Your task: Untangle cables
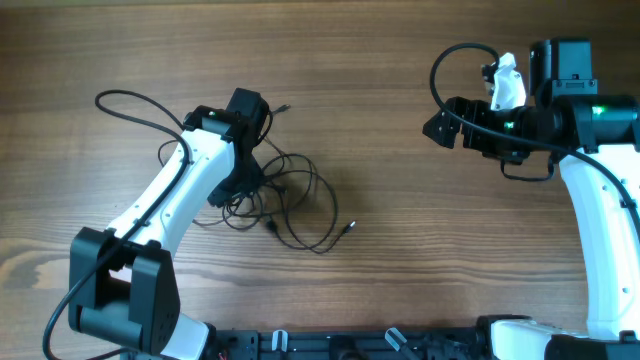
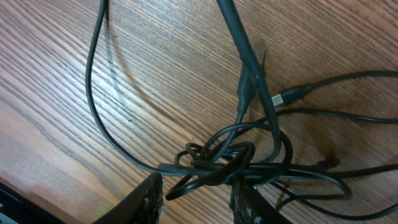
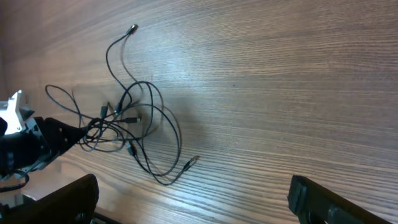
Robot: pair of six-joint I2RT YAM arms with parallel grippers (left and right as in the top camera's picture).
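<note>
Overhead view: the left gripper [image 1: 240, 186] is lowered onto the left edge of the cables [image 1: 285, 195], which lie bunched on the wooden desk [image 1: 400, 60]. In the left wrist view, the left gripper [image 2: 196, 200] is seen partly open, its two fingers [image 2: 144, 200] standing either side of the tight knot of the cables [image 2: 217, 165], with strands running into the gap; no firm clamp on them can be made out. Loose loops are spread from the knot toward the lower right in the overhead view, and one thin strand is ended by a small plug [image 1: 350, 226] pointing right, away from the knot. The right gripper [image 1: 440, 128] is held well right of the knot, above the desk, touching nothing. In the right wrist view its fingers [image 3: 62, 200] are spread wide. Brown wood grain is shown across the whole surface.
</note>
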